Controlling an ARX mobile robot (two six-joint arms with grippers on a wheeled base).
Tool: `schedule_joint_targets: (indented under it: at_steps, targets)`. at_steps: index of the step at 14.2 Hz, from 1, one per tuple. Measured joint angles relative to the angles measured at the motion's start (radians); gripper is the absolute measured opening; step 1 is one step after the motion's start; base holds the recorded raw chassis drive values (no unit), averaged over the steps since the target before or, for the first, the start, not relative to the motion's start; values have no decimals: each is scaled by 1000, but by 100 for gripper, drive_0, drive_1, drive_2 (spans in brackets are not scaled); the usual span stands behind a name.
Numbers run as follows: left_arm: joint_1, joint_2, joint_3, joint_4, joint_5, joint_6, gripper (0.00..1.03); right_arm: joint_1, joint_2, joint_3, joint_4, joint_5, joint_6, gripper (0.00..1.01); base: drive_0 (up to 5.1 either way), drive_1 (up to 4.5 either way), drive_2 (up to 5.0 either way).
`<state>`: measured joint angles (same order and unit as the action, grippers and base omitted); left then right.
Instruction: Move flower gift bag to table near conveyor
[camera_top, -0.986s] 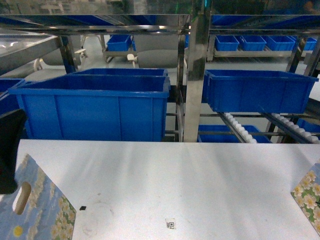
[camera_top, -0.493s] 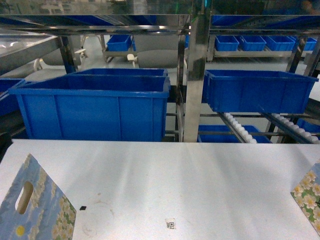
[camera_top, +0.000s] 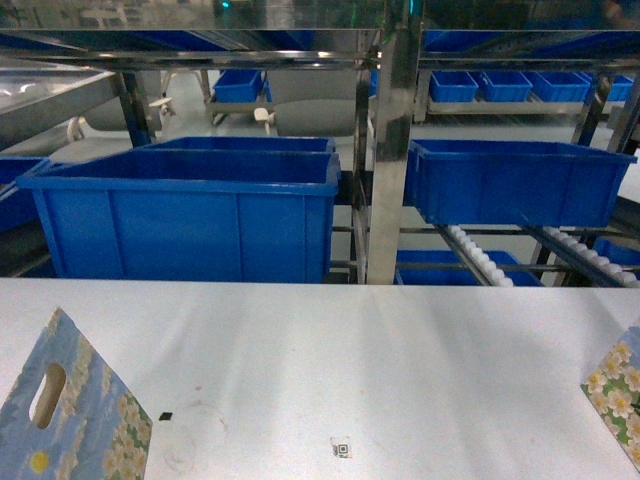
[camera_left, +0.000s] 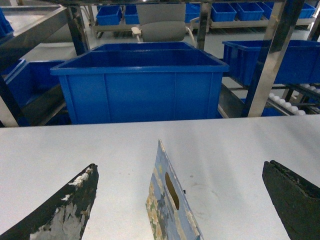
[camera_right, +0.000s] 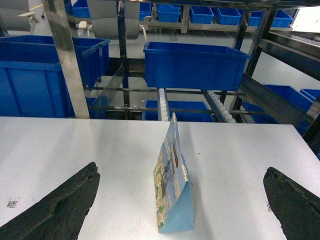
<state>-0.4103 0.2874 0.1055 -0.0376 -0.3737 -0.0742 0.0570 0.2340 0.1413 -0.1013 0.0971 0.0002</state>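
Steel rack fills the background of the head view, uprights and shelves shiny. On it sit blue bins: a large bin left of the central upright, a second bin to the right, smaller ones on the far shelves.

Conveyor: sloping rails with rows of small white rollers, below the right bin, running down toward the table's far edge. Also seen in the right wrist view.

Table: broad matte white top, spanning the whole foreground. A small square printed marker lies near the front edge, a tiny dark speck to its left.

Two flower gift bags stand upright on the table. Left bag at the front-left corner, blue with white flowers, oval handle cut-out visible; in the left wrist view it is edge-on. Right bag at the front-right edge, partly cut off in the head view; in the right wrist view it stands whole, edge-on, conveyor beyond it.

Left gripper: jaws spread wide, one dark finger each side of the left bag, not touching it. Finger pad is worn, whitish scuffs.

Right gripper: jaws likewise spread wide, straddling the right bag, clear of it on both sides.
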Motion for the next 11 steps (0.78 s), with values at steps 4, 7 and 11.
schedule_joint_targets:
  at_steps: [4, 7, 11]
  targets:
    - [241, -271, -90, 50, 201, 56, 15, -57, -209, -108, 103, -97, -1, 18, 0, 0, 0]
    - [400, -277, -90, 30, 354, 60, 2, -57, -226, -128, 95, -97, -2, 2, 0, 0, 0]
    - [407, -277, -90, 33, 373, 60, 2, -57, -229, -128, 97, -98, -1, 2, 0, 0, 0]
